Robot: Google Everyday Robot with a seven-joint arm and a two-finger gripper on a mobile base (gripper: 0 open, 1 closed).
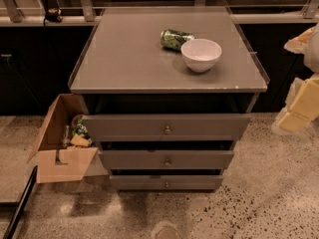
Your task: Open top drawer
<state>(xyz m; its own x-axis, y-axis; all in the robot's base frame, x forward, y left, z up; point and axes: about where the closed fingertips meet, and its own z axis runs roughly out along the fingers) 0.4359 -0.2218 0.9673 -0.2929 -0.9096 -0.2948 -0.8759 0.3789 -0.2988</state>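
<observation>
The top drawer (124, 126) is the widest grey front, just under the cabinet's top, with a small round metal knob (167, 130) at its middle. A dark gap shows above its front edge. Below it are a narrower grey drawer front (134, 159) and the narrowest one (139, 182), each with a knob. My gripper (297, 109) shows as pale yellow-white parts at the right edge, level with the top drawer and well to the right of it, touching nothing.
A white bowl (201, 54) and a green can (174, 39) lying on its side sit on the cabinet top (124, 59). An open cardboard box (60, 153) with clutter stands on the speckled floor left of the drawers. Dark cabinets run behind.
</observation>
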